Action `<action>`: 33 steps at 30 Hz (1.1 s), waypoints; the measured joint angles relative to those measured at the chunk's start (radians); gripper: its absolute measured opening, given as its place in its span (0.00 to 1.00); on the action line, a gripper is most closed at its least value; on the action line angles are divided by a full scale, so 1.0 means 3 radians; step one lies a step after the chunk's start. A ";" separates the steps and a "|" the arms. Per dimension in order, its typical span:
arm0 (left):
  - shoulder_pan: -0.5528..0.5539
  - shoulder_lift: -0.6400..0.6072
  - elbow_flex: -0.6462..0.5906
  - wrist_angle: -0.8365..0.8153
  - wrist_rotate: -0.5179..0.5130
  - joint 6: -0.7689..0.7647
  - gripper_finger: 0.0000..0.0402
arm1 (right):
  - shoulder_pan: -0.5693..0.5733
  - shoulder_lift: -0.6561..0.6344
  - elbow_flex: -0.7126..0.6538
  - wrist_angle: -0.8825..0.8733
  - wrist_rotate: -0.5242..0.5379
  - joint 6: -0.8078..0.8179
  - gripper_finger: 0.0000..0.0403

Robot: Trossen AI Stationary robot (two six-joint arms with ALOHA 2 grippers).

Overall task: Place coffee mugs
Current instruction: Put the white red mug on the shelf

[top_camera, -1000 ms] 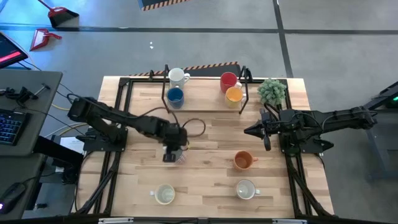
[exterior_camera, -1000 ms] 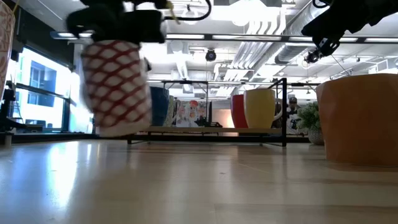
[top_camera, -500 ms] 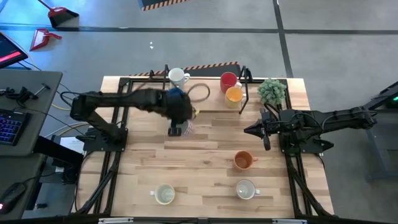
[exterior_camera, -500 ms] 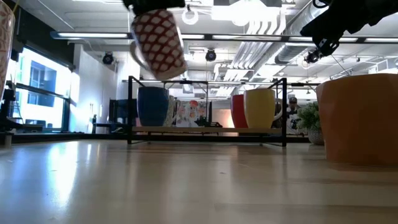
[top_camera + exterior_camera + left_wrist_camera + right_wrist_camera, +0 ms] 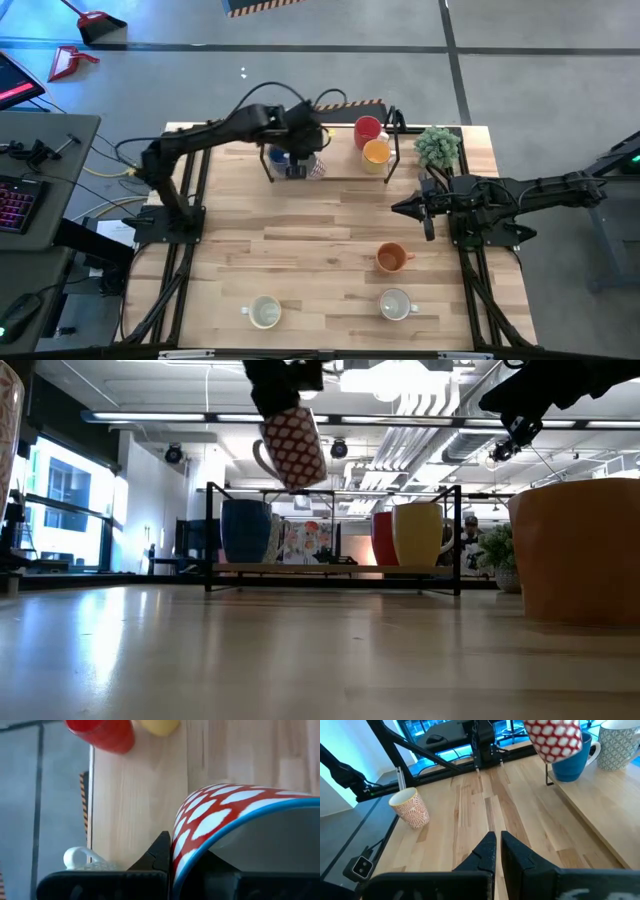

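My left gripper (image 5: 296,166) is shut on a red-and-white patterned mug (image 5: 293,448) with a blue rim. It holds the mug in the air over the black rack (image 5: 330,178) at the table's far edge, beside the blue mug (image 5: 245,530). A white mug (image 5: 285,122), a red mug (image 5: 367,130) and a yellow mug (image 5: 376,152) stand on the rack. On the table stand an orange mug (image 5: 391,258) and two white mugs (image 5: 265,313) (image 5: 395,303). My right gripper (image 5: 410,209) waits shut at the right, above the table. My left gripper holds the patterned mug by its wall at the blue rim (image 5: 179,865), one finger outside (image 5: 161,851) and the other inside the mug. The fingers slant down from above. The mug hangs tilted below them, lifted clear of the rack and table, its handle (image 5: 262,462) sideways.
A small green potted plant (image 5: 438,146) stands at the far right corner, next to the rack. The rack's upright posts (image 5: 458,540) frame the shelf. Bare wood lies between the rack and the three mugs near the front.
My left gripper has carried the patterned mug up from just above the table's middle and toward the far edge. It has swung right to beside the blue mug over the rack. The mug has risen well clear and stays tilted in the hold.
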 joint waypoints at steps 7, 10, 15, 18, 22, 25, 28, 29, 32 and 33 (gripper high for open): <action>0.0159 0.0592 0.0783 -0.0327 0.0006 0.0374 0.02 | 0.0000 0.0000 0.0000 0.0000 -0.0001 0.0015 0.01; 0.0206 0.0801 0.1018 -0.0374 0.0009 0.0486 0.02 | 0.0000 0.0000 0.0000 0.0001 -0.0001 0.0015 0.01; 0.0262 0.1066 0.1216 -0.0531 0.0008 0.0617 0.02 | 0.0000 0.0001 0.0000 0.0001 -0.0001 0.0015 0.01; 0.0279 0.1190 0.1214 -0.0568 0.0008 0.0700 0.02 | 0.0000 0.0001 0.0000 0.0003 0.0000 -0.0005 0.01; 0.0295 0.1286 0.1215 -0.0541 0.0022 0.0760 0.02 | 0.0000 0.0000 0.0000 0.0025 0.0000 -0.0015 0.01; 0.0325 0.1351 0.1215 -0.0510 0.0097 0.0794 0.02 | 0.0000 0.0000 0.0000 0.0027 0.0000 -0.0023 0.01; 0.0367 0.1409 0.1215 -0.0505 0.0123 0.0797 0.02 | 0.0000 0.0001 0.0000 0.0048 0.0000 -0.0037 0.01; 0.0376 0.1430 0.1215 -0.0501 0.0128 0.0812 0.02 | 0.0000 0.0000 0.0000 0.0050 0.0000 -0.0040 0.01; 0.0416 0.1456 0.1214 -0.0479 0.0127 0.0865 0.02 | 0.0000 0.0000 0.0000 0.0069 0.0000 -0.0048 0.01; 0.0418 0.1470 0.1215 -0.0466 0.0126 0.0874 0.02 | 0.0000 0.0000 0.0000 0.0082 0.0000 -0.0060 0.01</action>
